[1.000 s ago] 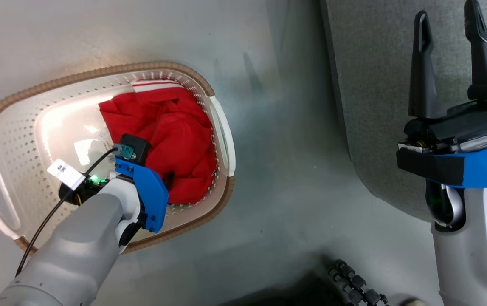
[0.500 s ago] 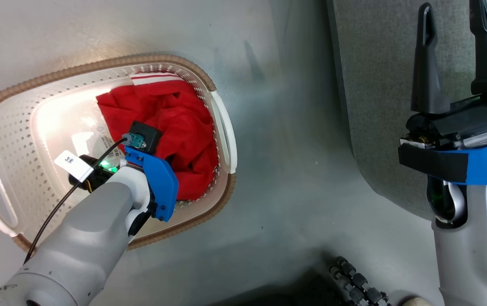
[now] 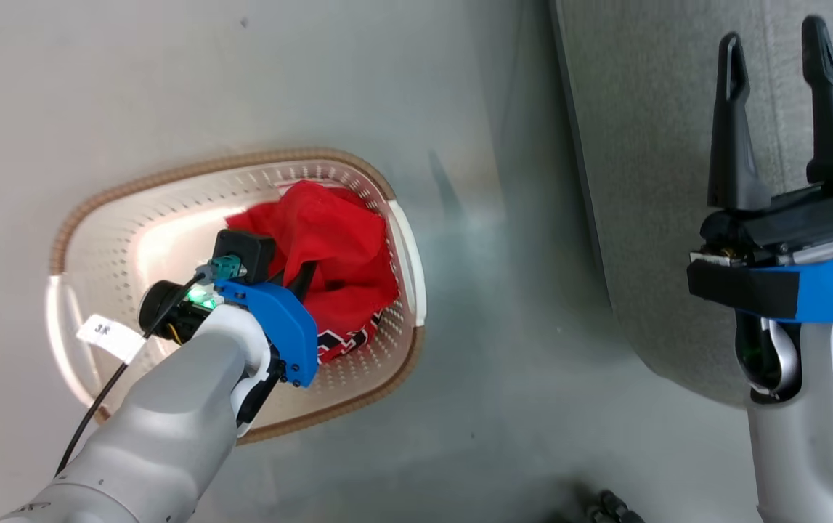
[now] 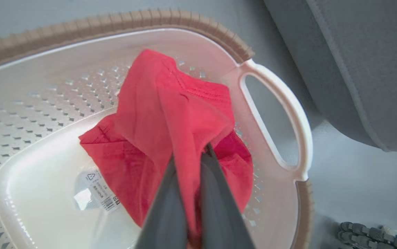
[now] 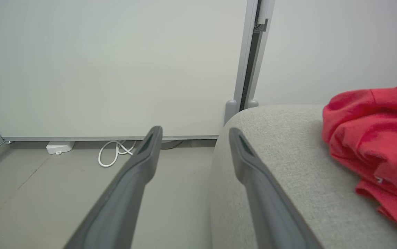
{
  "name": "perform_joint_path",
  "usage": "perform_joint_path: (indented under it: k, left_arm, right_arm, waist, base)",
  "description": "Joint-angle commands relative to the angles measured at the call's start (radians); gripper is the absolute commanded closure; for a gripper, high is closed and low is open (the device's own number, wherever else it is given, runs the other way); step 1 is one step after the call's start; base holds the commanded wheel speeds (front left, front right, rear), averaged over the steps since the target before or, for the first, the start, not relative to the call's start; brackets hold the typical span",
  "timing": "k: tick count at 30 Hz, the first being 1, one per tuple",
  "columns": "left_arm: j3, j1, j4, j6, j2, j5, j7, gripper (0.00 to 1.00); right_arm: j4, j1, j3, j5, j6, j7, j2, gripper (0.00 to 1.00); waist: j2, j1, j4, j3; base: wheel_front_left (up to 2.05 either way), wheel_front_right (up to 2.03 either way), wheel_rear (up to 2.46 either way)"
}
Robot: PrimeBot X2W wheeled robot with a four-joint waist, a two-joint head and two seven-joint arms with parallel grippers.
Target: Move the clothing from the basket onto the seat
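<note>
The cream basket with a brown rim stands on the floor to the left of the grey seat. Inside it lies red clothing, with black-and-white lettering showing at its lower edge. My left gripper reaches into the basket and is shut on a fold of the red clothing, which rises in a peak off the base. My right gripper hangs open over the seat's edge with nothing between its fingers. In the right wrist view, that gripper is open beside the seat, where another red garment lies.
A printed label sticks to the basket's base. A dark ridged roller lies on the grey floor near the seat's corner. A white wall, a looped white cable and a small white box stand beyond the seat.
My left gripper has shut on the red clothing and drawn it up into a peak, uncovering lettering underneath. The head camera has shifted. The right gripper stays open.
</note>
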Motion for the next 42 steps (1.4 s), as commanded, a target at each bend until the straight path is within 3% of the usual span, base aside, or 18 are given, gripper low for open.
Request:
perform_joint_path:
  k: [1, 9, 21, 28, 42]
  left_arm:
    - [0.0, 0.005, -0.002, -0.001, -0.002, 0.003, -0.017, 1.0]
    - [0.001, 0.024, -0.011, -0.001, 0.002, 0.066, -0.058, 1.0]
    - [0.294, 0.108, -0.182, -0.001, 0.044, 0.265, -0.058, 1.0]
    - [0.401, 0.16, -0.27, -0.001, 0.038, 0.367, -0.058, 1.0]
    - [0.466, 0.116, -0.411, -0.001, 0.009, 0.461, -0.058, 1.0]
  right_arm:
    - [0.004, 0.019, -0.005, -0.002, 0.0, -0.001, -0.008, 0.0]
    - [0.032, 0.075, -0.012, 0.0, 0.0, -0.001, -0.013, 0.0]
    - [0.083, 0.21, -0.037, 0.001, 0.0, -0.001, -0.013, 0.0]
    - [0.101, 0.278, -0.029, 0.007, 0.0, -0.001, -0.007, 0.0]
    - [0.122, 0.386, -0.01, 0.017, 0.0, -0.001, 0.006, 0.0]
  waist:
    - [0.0, 0.0, 0.031, -0.061]
    - [0.0, 0.0, 0.078, -0.215]
    - [0.0, 0.0, 0.124, -0.483]
    - [0.0, 0.0, 0.134, -0.596]
    - [0.0, 0.0, 0.152, -0.747]
  base:
    - [0.0, 0.0, 0.0]
    - [0.0, 0.0, 0.0]
    - [0.0, 0.0, 0.0]
    - [0.0, 0.0, 0.0]
    - [0.0, 0.0, 0.0]
